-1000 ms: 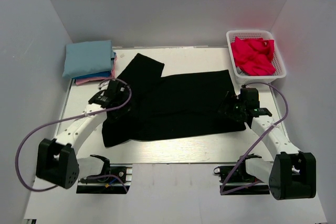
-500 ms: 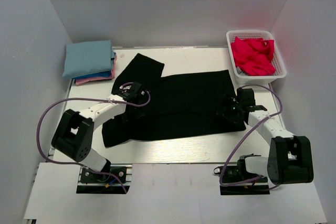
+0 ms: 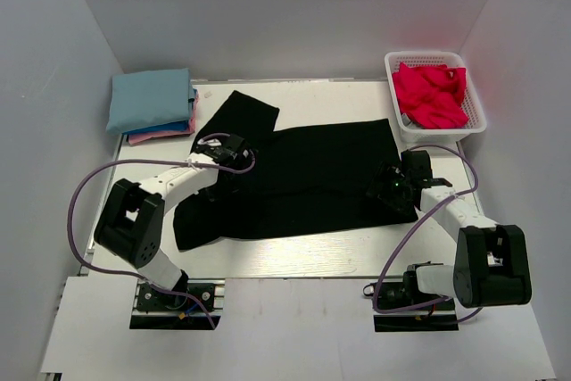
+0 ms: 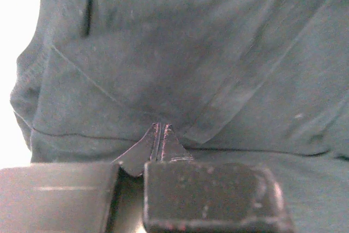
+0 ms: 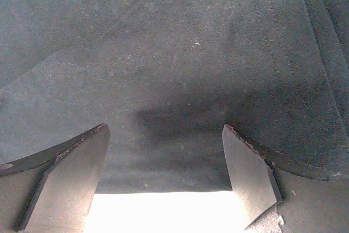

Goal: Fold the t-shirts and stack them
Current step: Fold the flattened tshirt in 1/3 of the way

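Observation:
A large black t-shirt (image 3: 303,176) lies spread flat across the middle of the table. My left gripper (image 3: 232,151) sits on the shirt near the base of its upper-left sleeve. In the left wrist view the left gripper (image 4: 160,126) is shut, and creases in the black cloth (image 4: 191,53) run together at its tips. My right gripper (image 3: 390,183) is low over the shirt's right edge. The right wrist view shows the right gripper (image 5: 163,129) open astride the cloth's hem (image 5: 174,178), with bare table just behind it.
Folded t-shirts are stacked at the back left, light blue (image 3: 150,98) on top, blue and pink (image 3: 161,136) edges beneath. A white lattice basket (image 3: 475,122) at the back right holds a crumpled bright red t-shirt (image 3: 430,94). Grey walls enclose the table.
My left gripper has come down at the sleeve base and its jaws have closed there. The right gripper has edged slightly lower and stayed open.

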You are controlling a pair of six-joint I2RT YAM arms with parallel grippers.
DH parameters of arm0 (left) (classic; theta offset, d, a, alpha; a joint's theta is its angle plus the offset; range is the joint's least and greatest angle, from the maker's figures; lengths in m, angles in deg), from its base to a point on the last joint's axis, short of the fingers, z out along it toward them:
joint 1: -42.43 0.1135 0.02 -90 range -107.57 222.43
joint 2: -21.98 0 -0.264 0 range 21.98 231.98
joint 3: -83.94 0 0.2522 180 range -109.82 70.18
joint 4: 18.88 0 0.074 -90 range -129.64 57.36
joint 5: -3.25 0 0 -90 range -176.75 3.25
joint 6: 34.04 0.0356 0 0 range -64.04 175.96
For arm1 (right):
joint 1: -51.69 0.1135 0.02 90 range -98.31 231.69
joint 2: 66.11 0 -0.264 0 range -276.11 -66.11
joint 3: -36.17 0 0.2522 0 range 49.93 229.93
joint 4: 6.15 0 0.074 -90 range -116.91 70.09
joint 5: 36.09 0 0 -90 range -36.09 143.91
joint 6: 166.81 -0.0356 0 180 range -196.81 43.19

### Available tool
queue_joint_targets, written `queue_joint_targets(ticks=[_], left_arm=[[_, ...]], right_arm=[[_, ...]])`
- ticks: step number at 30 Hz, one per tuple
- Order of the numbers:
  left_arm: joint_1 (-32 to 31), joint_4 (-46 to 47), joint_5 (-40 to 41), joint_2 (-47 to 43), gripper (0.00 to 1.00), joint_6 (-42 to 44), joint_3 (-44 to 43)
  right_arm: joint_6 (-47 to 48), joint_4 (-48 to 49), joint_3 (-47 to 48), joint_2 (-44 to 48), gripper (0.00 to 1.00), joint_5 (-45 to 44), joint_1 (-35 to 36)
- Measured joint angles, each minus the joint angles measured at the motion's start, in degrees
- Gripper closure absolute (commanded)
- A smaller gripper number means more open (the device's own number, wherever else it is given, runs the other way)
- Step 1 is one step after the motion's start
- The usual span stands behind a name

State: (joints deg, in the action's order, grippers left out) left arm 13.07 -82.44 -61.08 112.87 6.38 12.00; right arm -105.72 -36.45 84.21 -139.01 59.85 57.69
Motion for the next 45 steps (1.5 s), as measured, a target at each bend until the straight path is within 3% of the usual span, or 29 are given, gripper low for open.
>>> queue_joint_targets(ticks=[5,6,9,10,13,16,24,31,34,38,39,45], left_arm=[[0.37,1.36,2.21,-0.37,1.00,1.25,-2.03],[0.55,1.86,2.05,-0.46,0.95,1.90,-2.03],[0.59,3.96,0.20,-0.46,0.45,5.25,-1.99],[0.52,5.27,-1.22,-0.63,0.34,6.67,-1.81],[-0.04,9.88,-5.86,-2.71,0.20,9.79,0.57],[-0.59,11.21,-8.74,-5.05,0.20,11.45,2.43],[-0.76,10.29,-8.52,-0.35,0.43,11.74,2.86],[-0.76,7.21,-4.13,2.45,0.48,10.38,2.82],[-0.76,6.34,-2.89,3.30,0.62,9.73,2.08],[-0.76,5.18,-1.22,5.22,0.95,8.66,0.90],[-0.74,4.83,-0.85,5.33,1.00,8.35,0.87],[-0.09,3.41,2.51,5.31,1.00,7.93,-0.74]], right_arm=[[0.00,0.04,0.00,-0.57,0.10,-0.37,0.02],[0.00,0.04,0.00,-0.57,0.10,-0.39,0.00],[0.02,0.07,0.00,-0.61,0.10,-0.42,0.02],[0.02,0.07,0.00,-0.61,0.10,-0.42,0.02],[0.04,0.13,0.00,-0.70,0.10,-0.44,0.02],[0.04,0.28,0.00,-0.85,0.10,-0.46,0.02],[0.20,1.55,0.48,-2.03,0.10,-0.42,0.02],[0.44,1.88,0.85,-2.64,0.10,-0.44,0.00],[0.46,1.97,1.01,-2.89,0.10,-0.46,0.00],[0.46,2.10,1.20,-3.19,0.10,-0.50,0.00],[0.48,2.12,1.20,-3.21,0.10,-0.50,0.00],[0.46,2.14,1.20,-3.21,0.10,-0.55,0.00]])
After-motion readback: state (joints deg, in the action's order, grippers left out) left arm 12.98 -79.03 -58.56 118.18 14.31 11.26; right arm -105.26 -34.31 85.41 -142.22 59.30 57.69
